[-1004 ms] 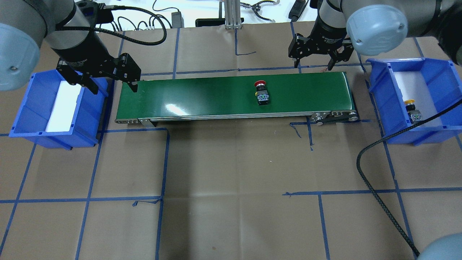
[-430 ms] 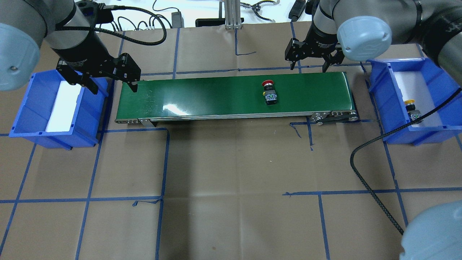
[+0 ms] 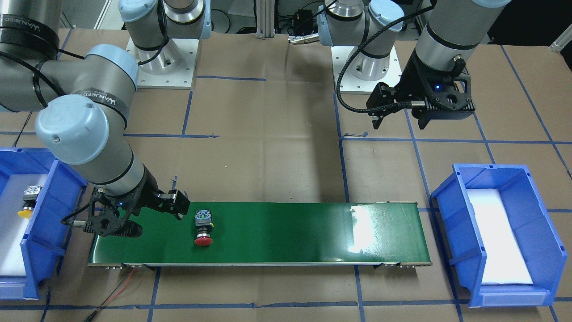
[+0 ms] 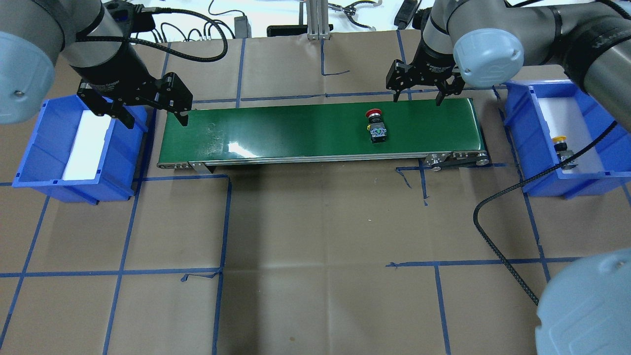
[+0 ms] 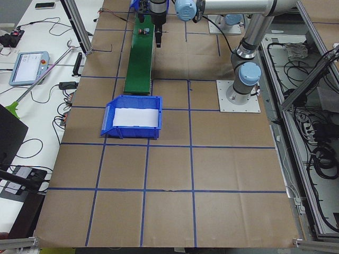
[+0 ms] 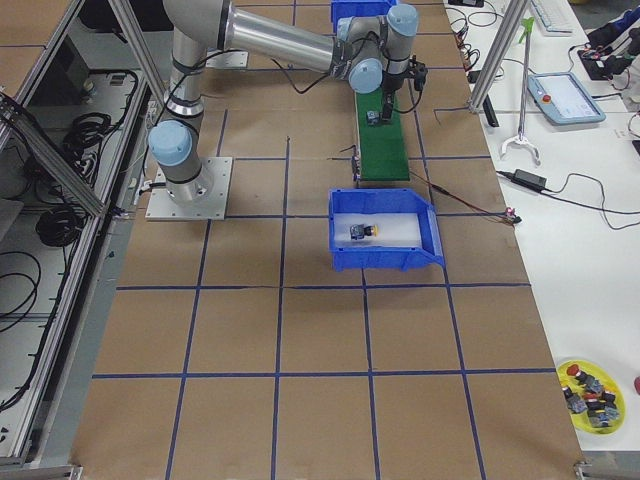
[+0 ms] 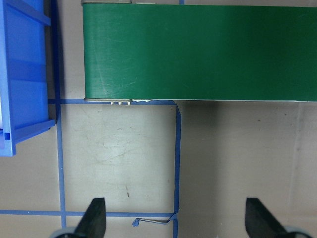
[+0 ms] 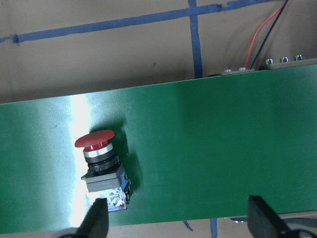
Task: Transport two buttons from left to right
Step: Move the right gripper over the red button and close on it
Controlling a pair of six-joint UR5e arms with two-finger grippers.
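red button [image 4: 377, 126] lying on belt [image 4: 296, 129] near its right end, yellow button [image 4: 561, 147] in bin [image 4: 516, 118] past that end, right hand [image 4: 416, 100] spread over belt's far edge, left hand [image 4: 157, 122] spread at belt's left end

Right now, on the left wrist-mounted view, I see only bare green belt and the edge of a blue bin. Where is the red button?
Observer: The red button lies on its side on the green belt, toward its right end.
Operator: Is the right hand on it?
Observer: No. The right hand is open above the belt, not touching it.
Operator: And the yellow one?
Observer: The yellow button lies in the right bin.
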